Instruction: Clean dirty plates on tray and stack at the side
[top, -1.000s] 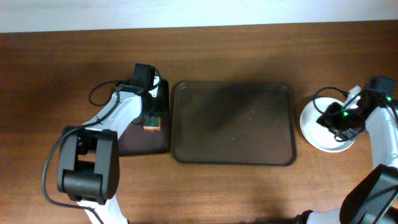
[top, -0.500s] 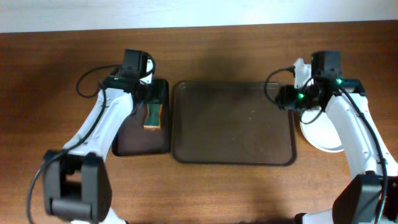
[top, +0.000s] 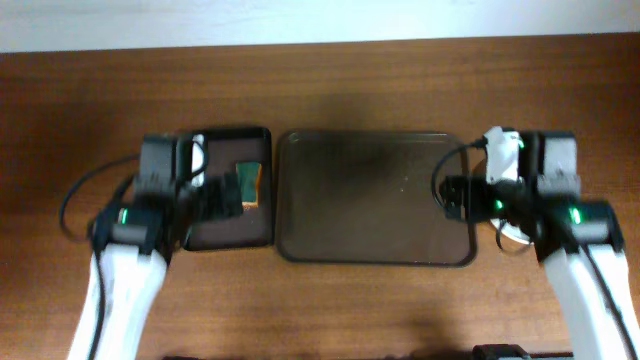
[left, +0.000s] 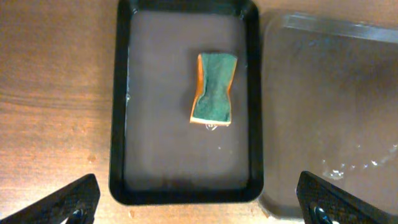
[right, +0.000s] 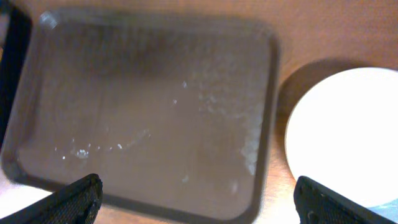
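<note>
On the wooden table (top: 320, 80): brown tray (top: 375, 200) at centre frame, black basin (left: 119, 124) just left of it, white plate (right: 348, 124) just right of it. In the basin's upper half, a green-and-orange sponge (left: 213, 89), lying free. Left gripper (left: 199, 202) and right gripper (right: 196, 199) spread wide, holding nothing, touching nothing.

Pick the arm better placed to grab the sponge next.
Left. The left gripper, open, hangs right above the black bin holding the sponge. The right gripper is at the tray's far side, near the white plate.
</note>
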